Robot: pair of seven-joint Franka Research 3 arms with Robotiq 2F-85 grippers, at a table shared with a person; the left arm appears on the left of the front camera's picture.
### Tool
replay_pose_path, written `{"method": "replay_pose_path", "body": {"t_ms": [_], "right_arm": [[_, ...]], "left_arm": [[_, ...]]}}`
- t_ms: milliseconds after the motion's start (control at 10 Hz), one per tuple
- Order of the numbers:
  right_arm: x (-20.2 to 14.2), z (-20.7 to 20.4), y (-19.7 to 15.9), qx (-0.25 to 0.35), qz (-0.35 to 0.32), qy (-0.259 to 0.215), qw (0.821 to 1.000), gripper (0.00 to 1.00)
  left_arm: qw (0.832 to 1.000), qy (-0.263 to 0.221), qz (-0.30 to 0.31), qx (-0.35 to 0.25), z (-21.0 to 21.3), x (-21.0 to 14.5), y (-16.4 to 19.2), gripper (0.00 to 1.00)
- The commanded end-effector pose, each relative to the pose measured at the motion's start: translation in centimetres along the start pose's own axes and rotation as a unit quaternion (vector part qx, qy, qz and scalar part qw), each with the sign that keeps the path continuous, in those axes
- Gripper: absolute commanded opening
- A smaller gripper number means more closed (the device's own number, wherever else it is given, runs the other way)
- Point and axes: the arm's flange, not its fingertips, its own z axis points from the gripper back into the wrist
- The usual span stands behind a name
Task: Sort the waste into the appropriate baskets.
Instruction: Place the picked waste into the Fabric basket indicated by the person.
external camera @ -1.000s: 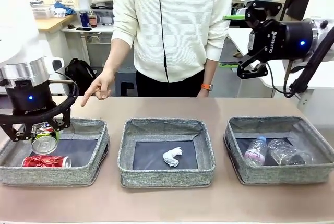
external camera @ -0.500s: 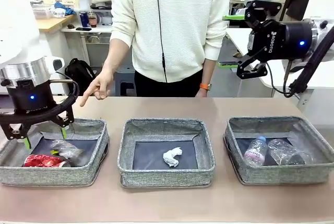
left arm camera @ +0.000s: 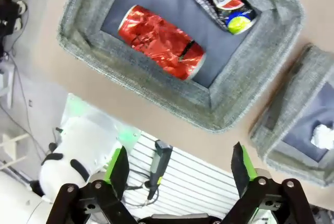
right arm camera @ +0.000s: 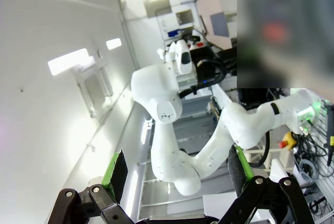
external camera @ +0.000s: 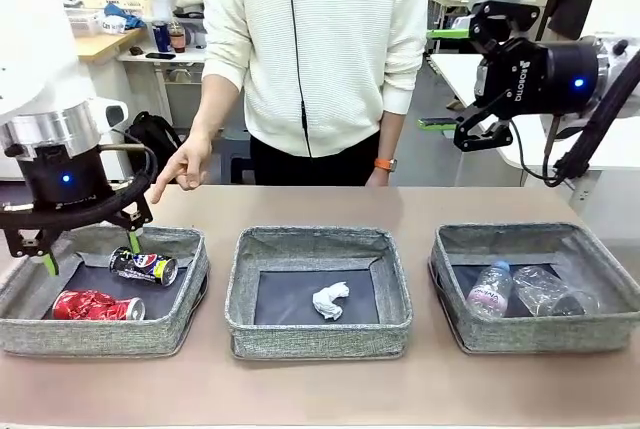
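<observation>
Blue soda can (external camera: 144, 267) in left basket (external camera: 190, 289), below spread, empty left claw (external camera: 88, 251)

Three grey woven bins sit in a row on the worktop, each with low soft walls and a dark flat bottom. The left bin (external camera: 190, 289) holds two cans lying on their sides: a dented red can (external camera: 97, 305) near the front wall and a dark blue can (external camera: 143, 266) behind it, near the back wall. The middle bin (external camera: 240, 294) holds a crumpled white paper wad (external camera: 329, 300) near its centre. The right bin (external camera: 610, 279) holds a small clear bottle with a pink label (external camera: 489, 290), tilted with its cap up, and just beside it a clear unlabelled bottle (external camera: 552, 294) lying down.
</observation>
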Motion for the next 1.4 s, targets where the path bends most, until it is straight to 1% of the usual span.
{"method": "replay_pose_path", "body": {"t_ms": [0,100,200,300,400,500,600,700,800,900,1000,1100,1200,1300], "right_arm": [[0.0,-0.2,0.2,0.011,0.002,-0.003,1.0,1.0],[0.0,-0.2,0.2,0.011,0.002,-0.003,1.0,1.0],[0.0,-0.2,0.2,0.011,0.002,-0.003,1.0,1.0],[0.0,-0.2,0.2,0.011,0.002,-0.003,1.0,1.0],[0.0,-0.2,0.2,0.011,0.002,-0.003,1.0,1.0],[0.0,-0.2,0.2,0.011,0.002,-0.003,1.0,1.0],[0.0,-0.2,0.2,0.011,0.002,-0.003,1.0,1.0],[0.0,-0.2,0.2,0.011,0.002,-0.003,1.0,1.0],[0.0,-0.2,0.2,0.011,0.002,-0.003,1.0,1.0],[0.0,-0.2,0.2,0.011,0.002,-0.003,1.0,1.0],[0.0,-0.2,0.2,0.011,0.002,-0.003,1.0,1.0],[0.0,-0.2,0.2,0.011,0.002,-0.003,1.0,1.0],[0.0,-0.2,0.2,0.011,0.002,-0.003,1.0,1.0],[0.0,-0.2,0.2,0.011,0.002,-0.003,1.0,1.0]], "left_arm": [[0.994,-0.006,-0.08,-0.069,3.7,-0.9,-1.2,1.0],[0.979,0.0,-0.149,-0.14,6.8,-1.7,-2.5,1.0],[0.956,0.03,-0.195,-0.218,9.6,-2.1,-3.5,1.0],[0.88,0.075,-0.265,-0.386,12.1,-1.5,-2.9,1.0],[0.815,0.107,-0.276,-0.498,13.5,-0.4,-1.7,1.0],[0.778,0.135,-0.254,-0.559,14.5,0.8,-0.3,1.0],[0.75,0.165,-0.231,-0.597,14.9,1.8,0.8,1.0],[0.718,0.184,-0.203,-0.639,14.9,2.7,1.8,1.0],[0.696,0.179,-0.195,-0.667,14.7,2.9,2.3,1.0],[0.669,0.166,-0.187,-0.7,14.2,3.0,2.4,1.0],[0.652,0.15,-0.187,-0.719,13.6,2.9,2.1,1.0],[0.711,0.172,-0.177,-0.659,13.2,2.6,1.1,1.0],[0.699,0.12,-0.188,-0.68,15.6,3.6,2.9,1.0],[0.699,0.12,-0.188,-0.68,15.6,3.6,2.9,1.0]]}}
